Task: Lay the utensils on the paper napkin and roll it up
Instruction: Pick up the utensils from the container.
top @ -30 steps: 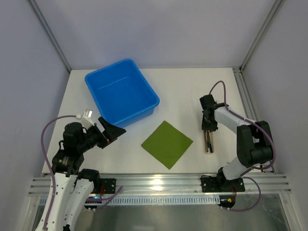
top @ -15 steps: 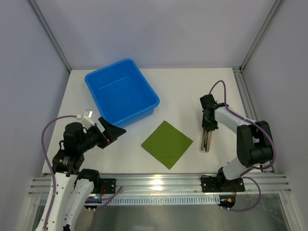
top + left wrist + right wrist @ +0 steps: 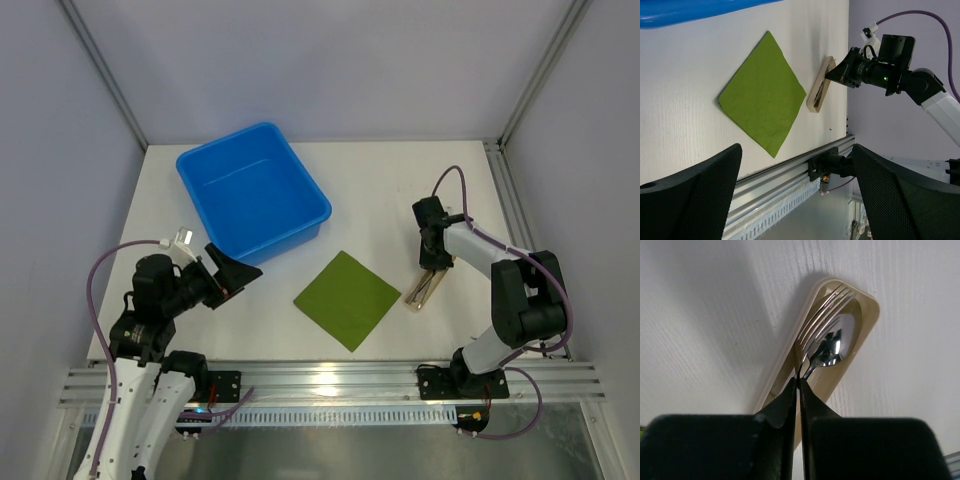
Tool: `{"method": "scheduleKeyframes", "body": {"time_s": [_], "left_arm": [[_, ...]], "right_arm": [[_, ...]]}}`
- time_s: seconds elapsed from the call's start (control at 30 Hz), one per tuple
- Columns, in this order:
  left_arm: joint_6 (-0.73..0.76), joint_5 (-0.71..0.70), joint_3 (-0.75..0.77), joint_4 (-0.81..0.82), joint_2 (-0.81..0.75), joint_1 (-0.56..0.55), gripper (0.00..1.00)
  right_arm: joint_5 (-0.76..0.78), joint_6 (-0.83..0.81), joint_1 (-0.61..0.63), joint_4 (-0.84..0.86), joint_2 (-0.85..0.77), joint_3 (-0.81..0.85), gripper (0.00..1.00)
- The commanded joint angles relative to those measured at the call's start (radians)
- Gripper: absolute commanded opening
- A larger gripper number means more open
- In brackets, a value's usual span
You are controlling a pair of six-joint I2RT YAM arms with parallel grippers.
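Right wrist view: the right claw (image 3: 799,390) has pinched shut on the utensils (image 3: 825,325), still lying in their beige tray (image 3: 867,315), now swung toward the green napkin (image 3: 347,298); lift-out seems next. The left claw (image 3: 230,270) gapes open.

The napkin (image 3: 347,298) lies near the front middle of the table (image 3: 380,190). Behind it and to the left sits the bin (image 3: 252,191). Just beside the napkin's right corner lies a tray (image 3: 415,297), slanted, with 2 utensils (image 3: 822,335) side by side in it. The right gripper (image 3: 432,265) stands over the tray's far end, pinched on their handles. The left gripper (image 3: 240,272) hangs left of the napkin, near the bin's front corner.
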Motion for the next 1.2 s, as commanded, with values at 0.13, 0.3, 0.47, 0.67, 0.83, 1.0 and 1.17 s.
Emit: {"method": "scheduleKeyframes", "body": {"time_s": [0.13,0.3,0.47,0.67,0.83,1.0,1.17], "left_arm": [[0.007,0.032,-0.004,0.042,0.001,-0.002,0.92],[0.007,0.029,-0.005,0.039,0.003,-0.003,0.91],[0.013,0.018,-0.012,0.033,0.0,-0.003,0.91],[0.016,0.012,-0.012,0.022,0.004,-0.002,0.91],[0.023,0.004,-0.007,0.015,0.004,-0.003,0.91],[0.023,-0.004,-0.004,0.015,0.004,-0.003,0.91],[0.024,-0.005,-0.005,0.013,0.012,-0.002,0.91]], "right_arm": [[0.054,-0.013,0.006,0.013,-0.019,0.026,0.04],[0.061,-0.015,0.007,0.009,-0.051,0.027,0.04],[0.054,-0.016,0.01,0.004,-0.069,0.032,0.04],[0.054,-0.019,0.019,-0.013,-0.091,0.052,0.04],[0.061,-0.029,0.035,-0.027,-0.114,0.069,0.04],[0.066,-0.033,0.052,-0.051,-0.14,0.086,0.04],[0.087,-0.03,0.073,-0.077,-0.169,0.095,0.04]]}}
